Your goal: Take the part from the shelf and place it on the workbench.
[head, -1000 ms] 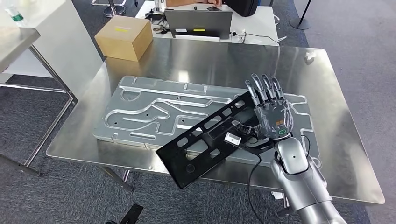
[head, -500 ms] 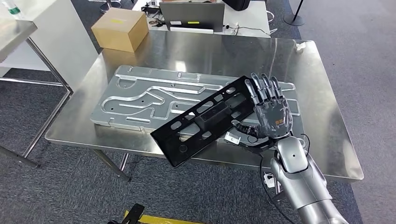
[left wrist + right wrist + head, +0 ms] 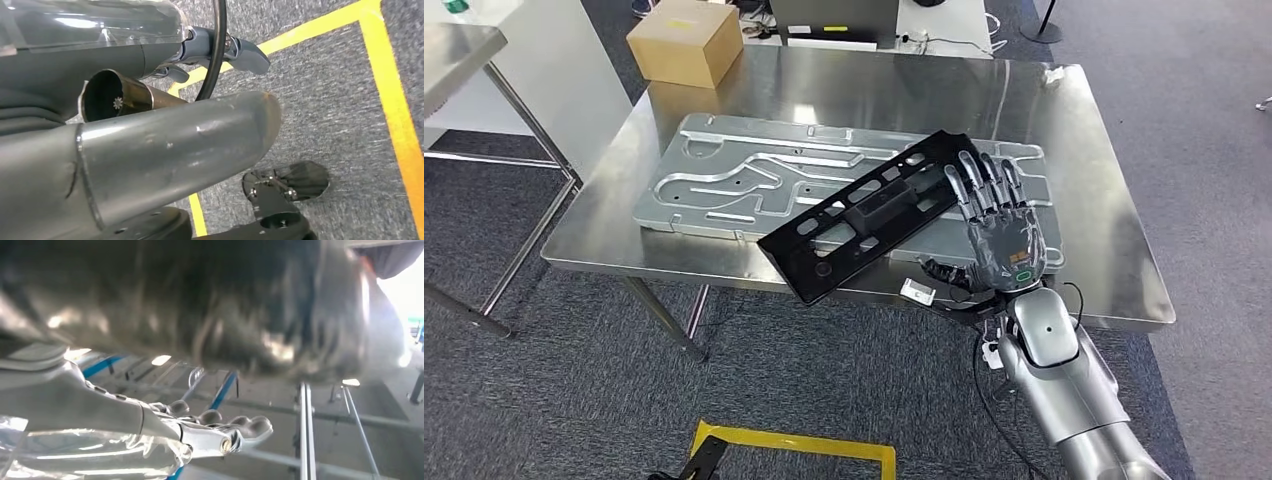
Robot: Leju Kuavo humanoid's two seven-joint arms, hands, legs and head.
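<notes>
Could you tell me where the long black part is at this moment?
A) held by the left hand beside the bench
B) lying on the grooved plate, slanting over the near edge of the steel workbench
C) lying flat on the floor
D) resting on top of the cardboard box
B: in the head view the black part lies on the grooved plate, and the part slants above the workbench, with its low end past the near edge.

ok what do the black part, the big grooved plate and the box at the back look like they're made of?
Black part: matte black, thin, with cut slots; looks like plastic or coated sheet metal, can't say which. It lies on the grooved plate.
Grooved plate: bare silvery metal, probably aluminium, with machined-looking channels and a dull sheen.
Box: brown cardboard, matte, with a yellow label.
</notes>
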